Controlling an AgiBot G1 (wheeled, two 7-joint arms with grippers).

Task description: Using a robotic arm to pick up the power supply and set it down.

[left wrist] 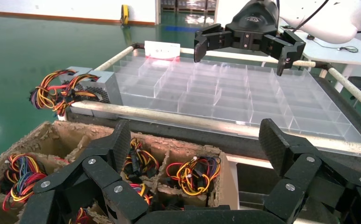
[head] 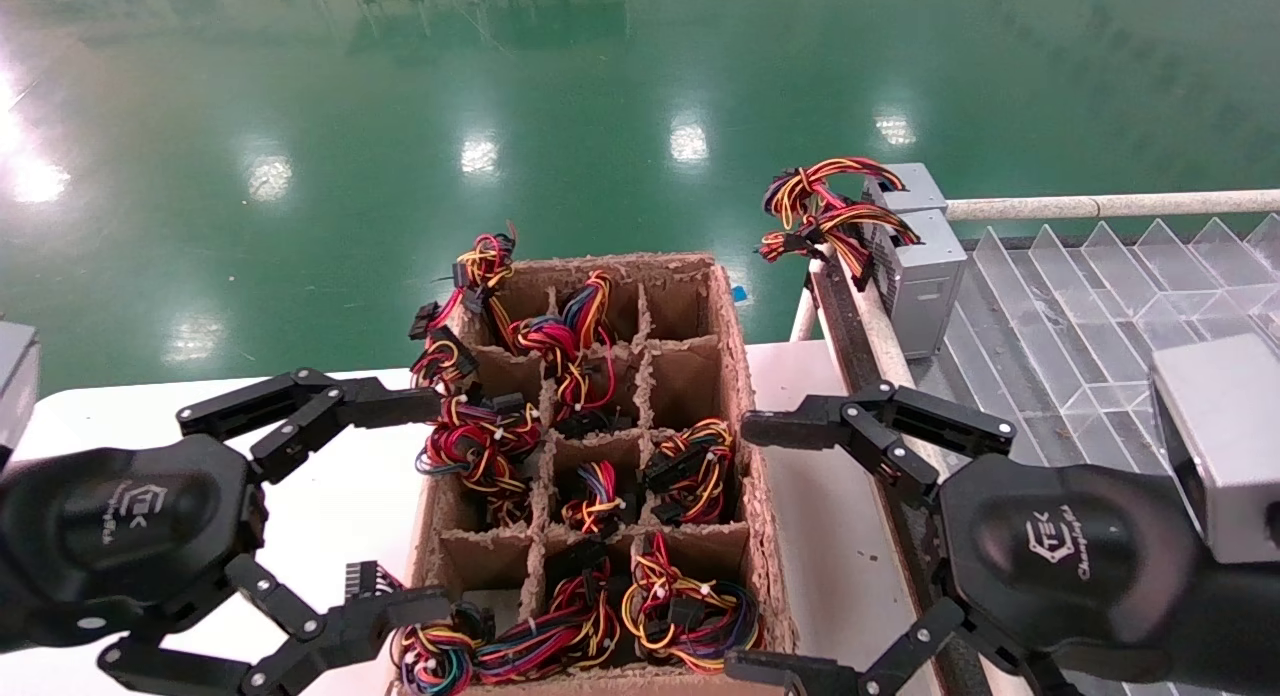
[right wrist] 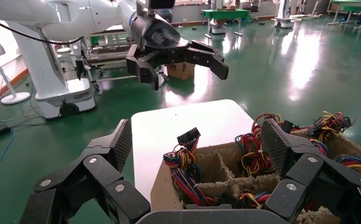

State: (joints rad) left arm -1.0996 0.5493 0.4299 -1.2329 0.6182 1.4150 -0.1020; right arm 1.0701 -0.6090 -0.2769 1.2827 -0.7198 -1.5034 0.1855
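Observation:
Several power supplies sit in the compartments of a brown cardboard divider box [head: 735,336], with mostly their red, yellow and black wire bundles [head: 690,471] showing. Two more grey power supplies [head: 915,266] stand on the far left corner of the clear tray [head: 1080,316]; the left wrist view shows them too [left wrist: 94,86]. My left gripper [head: 425,506] hovers open at the box's left side, holding nothing. My right gripper [head: 755,546] hovers open at the box's right side, also holding nothing. The left wrist view looks over the box [left wrist: 192,151], the right wrist view over its near corner [right wrist: 164,186].
The box stands on a white table [head: 350,476]. To its right lies the clear divided tray inside a frame of pale rails [head: 1100,206]. Green floor lies beyond. Across the box, each wrist view shows the other gripper, the right [left wrist: 241,51] and the left [right wrist: 183,67].

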